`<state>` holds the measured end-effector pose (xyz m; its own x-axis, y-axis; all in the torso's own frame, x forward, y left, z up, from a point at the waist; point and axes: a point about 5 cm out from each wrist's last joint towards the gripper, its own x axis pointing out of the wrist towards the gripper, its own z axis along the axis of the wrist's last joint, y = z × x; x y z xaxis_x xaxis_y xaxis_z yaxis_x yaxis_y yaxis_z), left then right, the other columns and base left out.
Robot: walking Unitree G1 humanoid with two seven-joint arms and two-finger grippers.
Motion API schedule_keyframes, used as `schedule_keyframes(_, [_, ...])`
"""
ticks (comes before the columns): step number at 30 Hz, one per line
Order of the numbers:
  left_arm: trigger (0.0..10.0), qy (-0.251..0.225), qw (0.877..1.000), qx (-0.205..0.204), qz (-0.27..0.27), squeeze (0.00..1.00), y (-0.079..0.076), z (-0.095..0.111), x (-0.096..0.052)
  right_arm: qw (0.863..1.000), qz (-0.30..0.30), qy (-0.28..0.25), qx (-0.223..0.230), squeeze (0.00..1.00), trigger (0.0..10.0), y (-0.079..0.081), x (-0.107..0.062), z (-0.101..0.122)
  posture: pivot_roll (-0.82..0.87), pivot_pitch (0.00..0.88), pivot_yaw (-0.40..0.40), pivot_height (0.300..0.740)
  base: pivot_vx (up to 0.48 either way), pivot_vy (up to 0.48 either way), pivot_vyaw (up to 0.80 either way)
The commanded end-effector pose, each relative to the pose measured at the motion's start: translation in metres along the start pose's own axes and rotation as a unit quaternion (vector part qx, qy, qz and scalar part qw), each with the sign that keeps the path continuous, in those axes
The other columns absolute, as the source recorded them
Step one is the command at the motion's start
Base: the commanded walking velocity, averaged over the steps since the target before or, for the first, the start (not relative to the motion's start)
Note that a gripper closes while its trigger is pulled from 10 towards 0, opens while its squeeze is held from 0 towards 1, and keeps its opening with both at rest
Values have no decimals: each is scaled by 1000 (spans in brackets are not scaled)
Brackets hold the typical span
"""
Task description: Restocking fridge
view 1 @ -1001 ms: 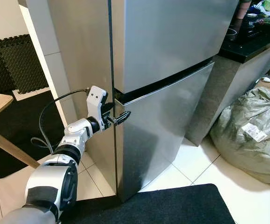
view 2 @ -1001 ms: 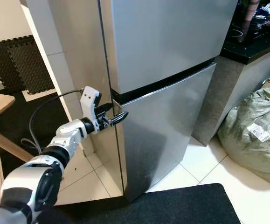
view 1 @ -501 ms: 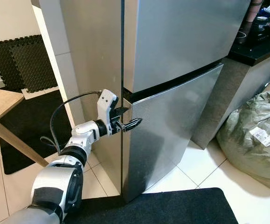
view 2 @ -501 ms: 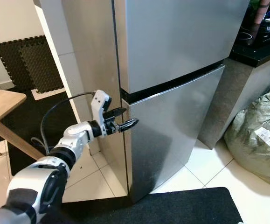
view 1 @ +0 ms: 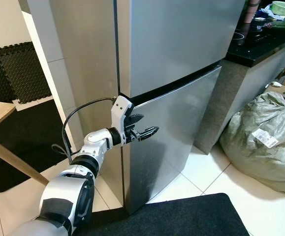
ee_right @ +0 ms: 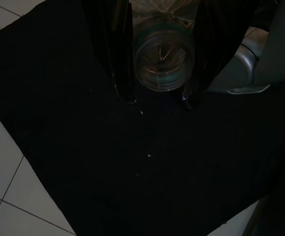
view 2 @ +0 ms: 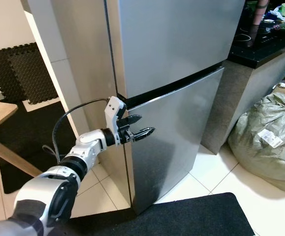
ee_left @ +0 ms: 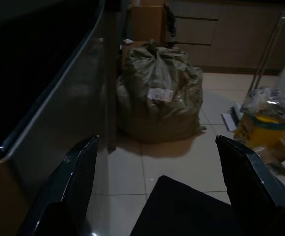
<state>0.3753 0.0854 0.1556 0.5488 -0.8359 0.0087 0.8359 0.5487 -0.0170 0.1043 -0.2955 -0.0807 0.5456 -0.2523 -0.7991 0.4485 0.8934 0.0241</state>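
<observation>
Now the left gripper (view 1: 143,132) spreads wide beside the brushed-steel fridge (view 1: 172,73), while the right gripper (ee_right: 158,101) clasps a clear round bottle (ee_right: 163,61).

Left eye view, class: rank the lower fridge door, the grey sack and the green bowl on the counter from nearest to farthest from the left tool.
From the left tool:
1. Lower fridge door, right beside it.
2. Grey sack, on the floor, far right.
3. Green bowl, on the counter, top right.

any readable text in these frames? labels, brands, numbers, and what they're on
No text can be read.
White label on the grey-green sack: printed, too small and blurred to read.
Yellow container on the floor: any print is blurred.
Fridge doors: no visible brand or sign.
Clear bottle held in the right gripper: no visible label.
</observation>
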Motion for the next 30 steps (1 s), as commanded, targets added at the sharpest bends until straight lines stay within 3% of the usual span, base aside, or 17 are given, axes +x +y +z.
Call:
schedule_keyframes(1, [10000,8,1000,5,22,0,10,0,-11,1000,1,-2,5,0,10000,2,1,0,-234,13,-2,740,0,0,0])
schedule_keyframes(5, [10000,9,1000,-1,21,0,12,-2,-15,1000,2,-2,4,0,10000,2,1,0,-230,12,-1,740,0,0,0])
schedule_keyframes(8, [10000,54,998,-11,-15,0,11,-16,-27,1000,3,0,3,0,10000,3,1,0,-222,10,-1,740,0,0,0])
schedule_keyframes(10, [10000,54,998,-11,-15,0,11,-16,-27,1000,3,0,3,0,10000,3,1,0,-222,10,-1,740,0,0,0])
schedule_keyframes(11, [10000,91,995,2,-29,0,11,-25,-34,1000,4,1,2,0,10000,4,1,-1,-218,10,0,740,0,0,0])
schedule_keyframes(14, [10000,128,991,24,-24,0,12,-32,-41,1000,5,2,2,0,10000,5,1,-1,-216,10,1,740,0,0,0])
schedule_keyframes(15, [10000,159,986,45,-5,0,16,-35,-45,1000,6,2,2,0,10000,6,1,-1,-214,11,1,740,0,0,0])
schedule_keyframes(18, [10000,182,981,62,20,0,21,-37,-49,1000,7,2,2,0,10000,7,2,-1,-214,11,1,740,0,0,0])
schedule_keyframes(20, [10000,191,971,104,97,0,34,-29,-51,1000,8,1,3,0,10000,8,2,-1,-217,14,2,740,0,0,0])
schedule_keyframes(21, [10000,189,966,122,125,0,38,-25,-51,1000,8,1,3,0,10000,8,2,-1,-217,14,2,740,0,0,0])
schedule_keyframes(23, [10000,189,966,122,125,0,38,-25,-51,1000,8,1,3,0,10000,8,2,-1,-217,14,2,740,0,0,0])
schedule_keyframes(25, [10000,165,962,131,172,0,45,-15,-50,1000,7,1,3,0,10000,7,1,-2,-221,23,0,740,0,0,0])
schedule_keyframes(30, [10000,54,974,71,207,0,45,5,-38,1000,5,3,4,0,10000,4,-1,-6,-235,44,-2,740,0,0,0])
